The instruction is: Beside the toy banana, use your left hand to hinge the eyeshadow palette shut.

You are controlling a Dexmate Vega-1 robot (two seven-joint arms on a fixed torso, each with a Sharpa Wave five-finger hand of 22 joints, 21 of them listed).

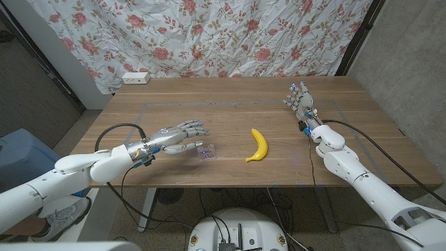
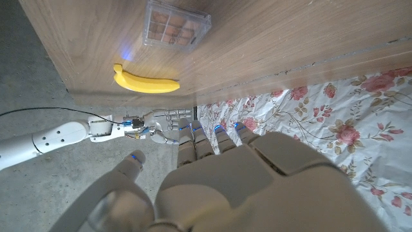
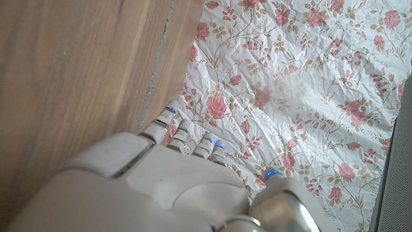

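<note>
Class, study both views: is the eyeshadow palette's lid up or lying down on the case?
Lying down, it seems. The eyeshadow palette lies as one flat slab, colour pans showing through the clear top, no raised lid. The left hand hovers beside it.

bare table (image 1: pixel 230 118) around palette (image 1: pixel 206 153) (banana (image 1: pixel 258 145) beside)

The left hand (image 1: pixel 182 134) hovers with fingers (image 1: pixel 197 128) spread, holding nothing; the right hand (image 1: pixel 301 102) stands open near the desk's right edge.

It looked like a makeshift lab: a floral sheet (image 1: pixel 230 35) backdrop, bare concrete walls (image 1: pixel 411 63), one table (image 1: pixel 230 111).
</note>
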